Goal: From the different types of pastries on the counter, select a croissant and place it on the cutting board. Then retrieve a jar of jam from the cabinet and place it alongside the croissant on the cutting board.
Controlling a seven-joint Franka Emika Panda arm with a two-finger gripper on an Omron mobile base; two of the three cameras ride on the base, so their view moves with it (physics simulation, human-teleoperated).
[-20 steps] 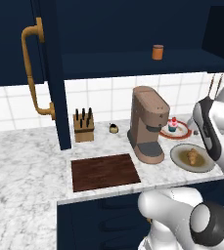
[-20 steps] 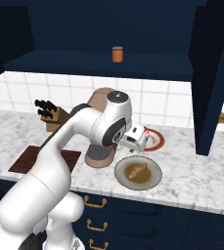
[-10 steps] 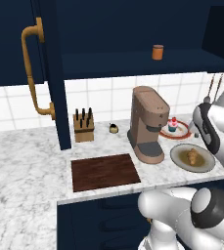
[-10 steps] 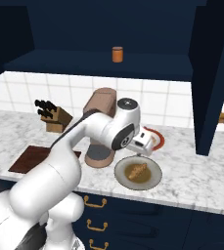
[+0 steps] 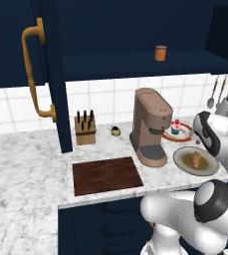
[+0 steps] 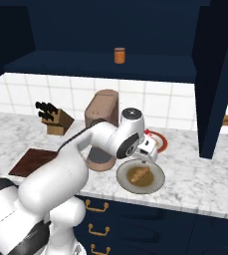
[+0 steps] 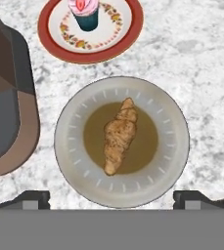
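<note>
Hand view: end effector [image 7: 111,197] hangs over the croissant [image 7: 119,135] on its plate [image 7: 174,146] — fingers spread wide, gripping nothing — cupcake [image 7: 87,10] beyond.

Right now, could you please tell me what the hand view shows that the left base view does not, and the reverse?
Hand view alone: the flower pattern on the red-rimmed plate and the open pincer above the croissant. Left base view alone: the cutting board, knife block, jam jar on the cabinet shelf. Shared: croissant, its beige plate, cupcake, coffee machine.
</note>
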